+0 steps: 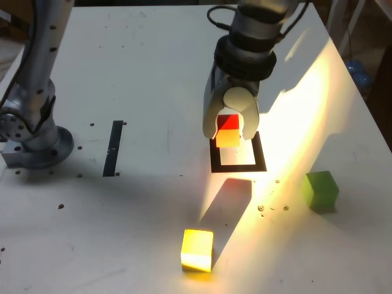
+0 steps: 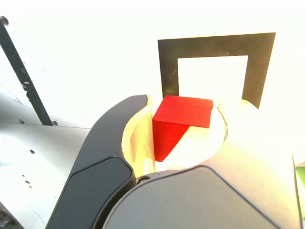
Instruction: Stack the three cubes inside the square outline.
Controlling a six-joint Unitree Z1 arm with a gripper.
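One red cube [image 1: 228, 130] | clamped inside pincer [image 1: 229, 125] | over square outline [image 1: 237, 165]

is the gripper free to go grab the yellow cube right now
Probably not yet: the gripper is shut on the red cube over the square outline. The yellow cube sits alone on open table, so nothing else blocks it.

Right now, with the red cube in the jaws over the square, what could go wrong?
1. The red cube hangs above the white inside of the square outline, not yet down on the table; released here, it may drop and bounce.
2. The cube looks turned relative to the outline, so it could settle askew and make a poor base.
3. The yellow cube and green cube wait apart on the table; a crooked base would likely make stacking them harder.
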